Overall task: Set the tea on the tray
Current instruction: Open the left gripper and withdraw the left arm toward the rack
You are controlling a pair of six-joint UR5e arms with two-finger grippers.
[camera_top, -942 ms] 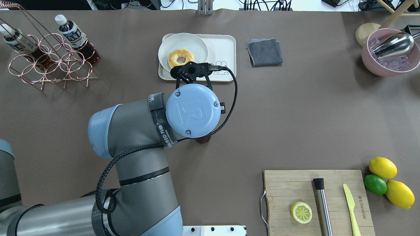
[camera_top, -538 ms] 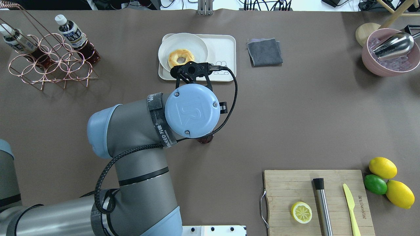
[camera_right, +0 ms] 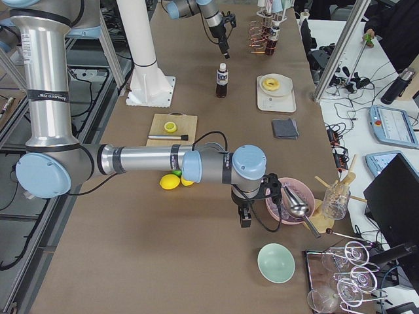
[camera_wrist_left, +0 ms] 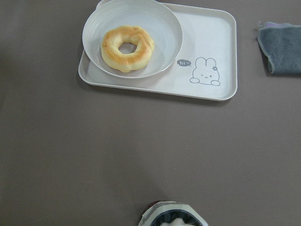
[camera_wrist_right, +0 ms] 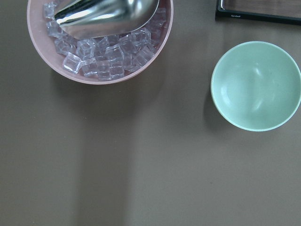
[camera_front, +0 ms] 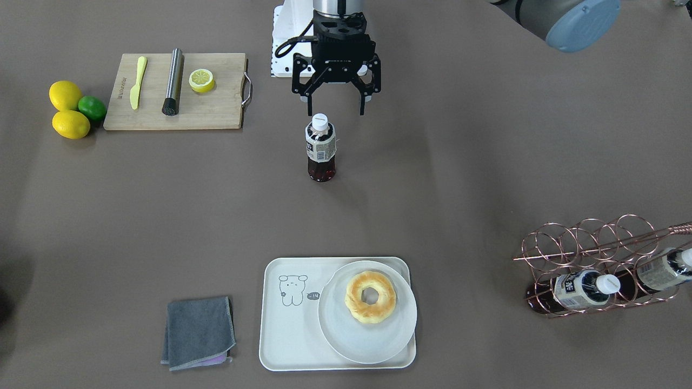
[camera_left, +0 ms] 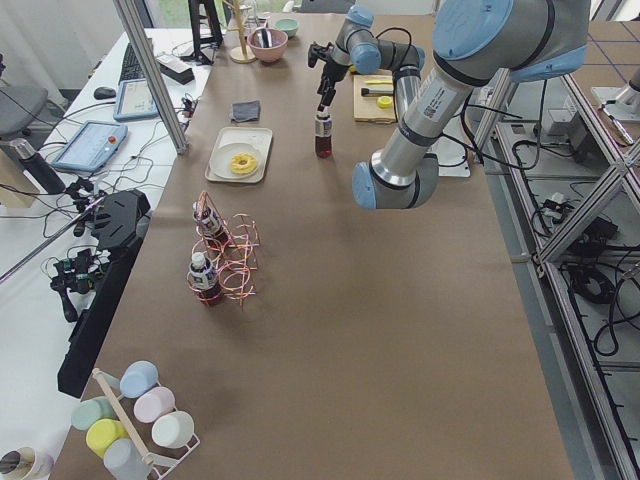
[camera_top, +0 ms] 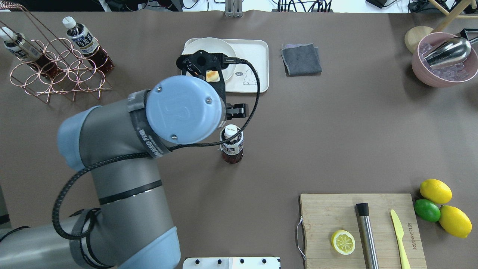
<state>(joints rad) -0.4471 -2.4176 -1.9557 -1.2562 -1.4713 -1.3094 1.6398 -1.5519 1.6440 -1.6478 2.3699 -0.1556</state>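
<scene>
A tea bottle (camera_front: 321, 147) with a white cap stands upright on the brown table, also in the overhead view (camera_top: 232, 145). My left gripper (camera_front: 335, 111) is open and empty, raised just above and behind its cap. The cream tray (camera_front: 292, 335) lies farther out; in the overhead view (camera_top: 254, 52) it holds a white plate (camera_top: 194, 48) with a doughnut (camera_front: 371, 296). The left wrist view shows the tray (camera_wrist_left: 211, 52) ahead and the bottle top (camera_wrist_left: 171, 219) at the bottom edge. My right gripper (camera_right: 243, 219) hovers by the pink ice bowl; I cannot tell whether it is open or closed.
Two more tea bottles (camera_top: 85, 42) lie in a copper wire rack (camera_top: 59, 73) at the far left. A grey cloth (camera_top: 301, 59) lies right of the tray. A cutting board (camera_top: 328, 213) with lemon half, muddler and knife, whole citrus (camera_top: 435, 190), a pink ice bowl (camera_top: 422, 71) and a green bowl (camera_wrist_right: 256, 84) are on the right.
My left arm has risen and shifted left and farther out. The bottle, earlier almost hidden under the wrist, now stands uncovered at the same spot.
</scene>
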